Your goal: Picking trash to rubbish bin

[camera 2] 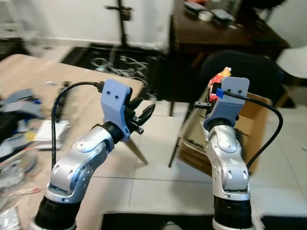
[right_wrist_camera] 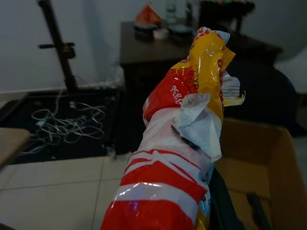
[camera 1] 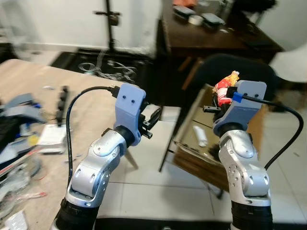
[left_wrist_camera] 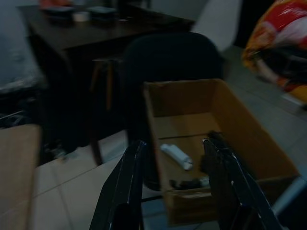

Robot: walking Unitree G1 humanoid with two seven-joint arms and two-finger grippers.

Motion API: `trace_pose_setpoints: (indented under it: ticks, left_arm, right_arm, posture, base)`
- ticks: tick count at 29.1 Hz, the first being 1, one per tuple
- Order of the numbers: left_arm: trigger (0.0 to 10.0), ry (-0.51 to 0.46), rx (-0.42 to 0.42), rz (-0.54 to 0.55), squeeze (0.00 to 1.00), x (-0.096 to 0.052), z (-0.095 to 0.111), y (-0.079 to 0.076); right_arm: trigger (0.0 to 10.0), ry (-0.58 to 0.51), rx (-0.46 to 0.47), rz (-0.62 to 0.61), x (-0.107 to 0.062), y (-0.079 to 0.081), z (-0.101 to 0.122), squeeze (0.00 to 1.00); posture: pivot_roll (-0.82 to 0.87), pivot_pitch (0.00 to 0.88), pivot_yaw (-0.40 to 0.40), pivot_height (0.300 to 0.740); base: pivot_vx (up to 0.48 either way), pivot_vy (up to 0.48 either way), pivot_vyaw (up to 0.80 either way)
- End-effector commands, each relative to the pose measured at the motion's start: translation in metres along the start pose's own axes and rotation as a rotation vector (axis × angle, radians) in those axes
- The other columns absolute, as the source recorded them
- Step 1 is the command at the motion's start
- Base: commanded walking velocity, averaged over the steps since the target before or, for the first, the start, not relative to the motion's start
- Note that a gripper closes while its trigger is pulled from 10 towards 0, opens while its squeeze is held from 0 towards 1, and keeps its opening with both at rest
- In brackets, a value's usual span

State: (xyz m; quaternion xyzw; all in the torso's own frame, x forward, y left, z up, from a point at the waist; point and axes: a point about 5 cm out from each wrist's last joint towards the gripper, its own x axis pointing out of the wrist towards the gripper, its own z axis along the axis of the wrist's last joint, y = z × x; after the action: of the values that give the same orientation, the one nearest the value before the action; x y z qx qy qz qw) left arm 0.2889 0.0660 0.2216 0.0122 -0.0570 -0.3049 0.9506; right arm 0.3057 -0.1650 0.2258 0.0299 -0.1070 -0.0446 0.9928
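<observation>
My right gripper (camera 1: 221,96) is shut on a crumpled red, yellow and white snack wrapper (right_wrist_camera: 184,129), held up over the near edge of an open cardboard box (camera 1: 261,125) on a black chair. The wrapper (camera 1: 225,86) sticks up above the wrist. Inside the box (left_wrist_camera: 240,129) lie a white tube-like piece (left_wrist_camera: 176,155) and some dark scraps. My left gripper (camera 1: 152,120) is open and holds nothing; it hovers between the table corner and the box, its fingers (left_wrist_camera: 125,187) pointing toward the box.
A beige table (camera 1: 33,91) on my left carries cluttered trash, papers and wrappers. A black chair (camera 1: 230,67) stands under the box, a dark wooden desk (camera 1: 211,38) beyond it. A tripod and loose cables (camera 1: 108,69) lie on the floor ahead.
</observation>
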Motion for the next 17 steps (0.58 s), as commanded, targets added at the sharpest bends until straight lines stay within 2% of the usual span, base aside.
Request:
trace_pose_setpoints:
  ticks: [1,13,17]
  left_arm:
    - [10.0,0.006,-0.006,-0.007,0.0,-0.003,-0.001,-0.001]
    - [10.0,0.017,-0.018,0.016,0.0,-0.002,-0.001,0.002]
    - [10.0,0.022,-0.026,0.039,0.0,-0.001,-0.002,0.004]
  right_arm:
    - [10.0,0.013,0.004,-0.003,-0.003,0.0,-0.001,0.0]
    - [10.0,0.043,0.031,-0.019,-0.003,-0.003,-0.006,0.0]
    - [10.0,0.078,0.044,-0.02,-0.002,-0.005,-0.012,0.0]
  posture:
    - [0.05,0.145,0.026,0.74]
    - [0.05,0.154,0.032,0.74]
    - [0.05,0.162,0.035,0.74]
  base:
    - [0.0,0.0,-0.8]
    - [0.0,0.0,-0.77]
    - [0.0,0.0,0.0]
